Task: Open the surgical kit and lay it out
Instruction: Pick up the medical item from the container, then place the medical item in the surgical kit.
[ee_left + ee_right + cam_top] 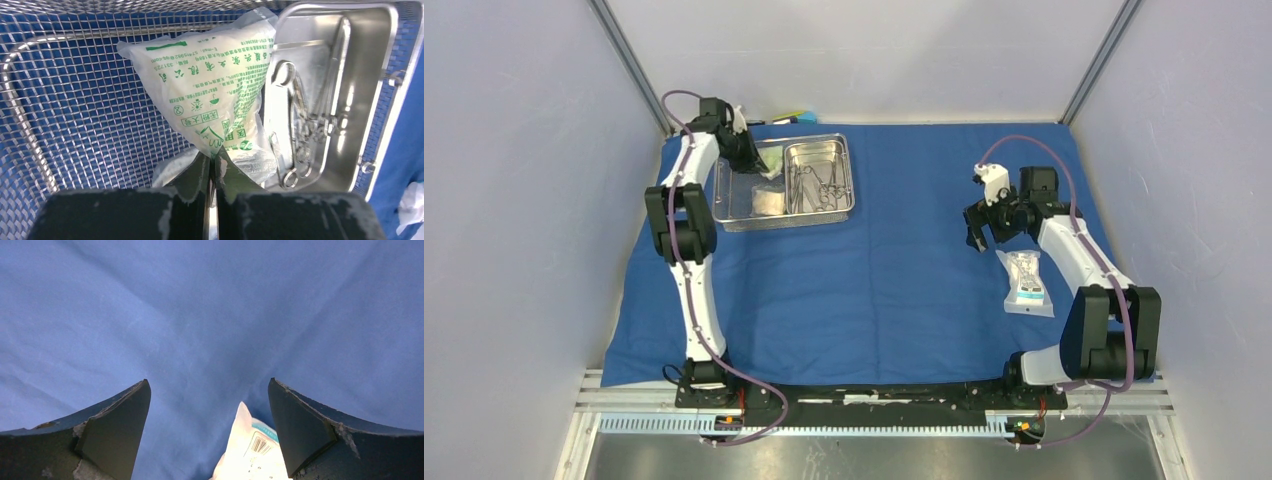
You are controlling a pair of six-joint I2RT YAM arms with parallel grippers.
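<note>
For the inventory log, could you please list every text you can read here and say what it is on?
"qq.com": green print on the packet in the left gripper, seen upside down.
"E-mail": same packet.
Its Chinese characters and digits: too small to read reliably.
Label on the second packet: blurred, unreadable.

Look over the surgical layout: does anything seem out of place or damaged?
A small yellow-and-blue object lies at the blue cloth's far edge, behind the wire-mesh tray, unlike anything in the kit. Nothing looks spilled or damaged.
</note>
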